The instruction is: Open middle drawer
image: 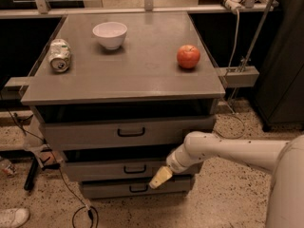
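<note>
The grey cabinet (123, 87) has three drawers stacked under its top. The middle drawer (95, 171) has a flat grey front with a small black bar handle (134, 168) at its centre, and it sits nearly flush between the taller top drawer (85, 136) and the bottom drawer (109, 189). My gripper (160, 177) is at the end of the white arm reaching in from the right. It sits in front of the middle drawer's lower edge, a little right of and below the handle, and is not on the handle.
A white bowl (109, 34), a crushed can (60, 55) and a red apple (188, 56) stand on the cabinet top. Cables (78, 208) and a shoe (12, 216) lie on the floor at left. A dark cabinet (285, 56) stands at right.
</note>
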`<act>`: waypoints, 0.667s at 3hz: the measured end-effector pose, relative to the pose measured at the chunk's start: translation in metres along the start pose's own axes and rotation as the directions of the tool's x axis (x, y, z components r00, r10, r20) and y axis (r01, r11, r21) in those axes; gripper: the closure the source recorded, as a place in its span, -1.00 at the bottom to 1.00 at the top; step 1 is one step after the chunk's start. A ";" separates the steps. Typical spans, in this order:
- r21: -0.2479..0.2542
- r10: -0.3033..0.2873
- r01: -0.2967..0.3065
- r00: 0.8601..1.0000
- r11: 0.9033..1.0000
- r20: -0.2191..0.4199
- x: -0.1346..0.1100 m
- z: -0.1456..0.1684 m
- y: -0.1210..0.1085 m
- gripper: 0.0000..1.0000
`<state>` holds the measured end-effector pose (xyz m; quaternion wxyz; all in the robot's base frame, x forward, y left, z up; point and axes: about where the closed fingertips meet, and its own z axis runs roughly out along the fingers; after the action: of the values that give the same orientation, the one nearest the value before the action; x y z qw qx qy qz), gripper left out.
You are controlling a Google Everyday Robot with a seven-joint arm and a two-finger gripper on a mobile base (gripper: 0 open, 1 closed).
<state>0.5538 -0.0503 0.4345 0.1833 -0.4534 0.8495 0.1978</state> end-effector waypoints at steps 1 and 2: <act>-0.011 0.004 -0.005 0.999 1.000 -0.038 0.010 -0.002 0.009 -1.00; -0.011 0.004 -0.005 0.999 1.000 -0.038 0.009 -0.004 0.010 -1.00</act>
<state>0.5406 -0.0538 0.4351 0.1640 -0.4563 0.8527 0.1944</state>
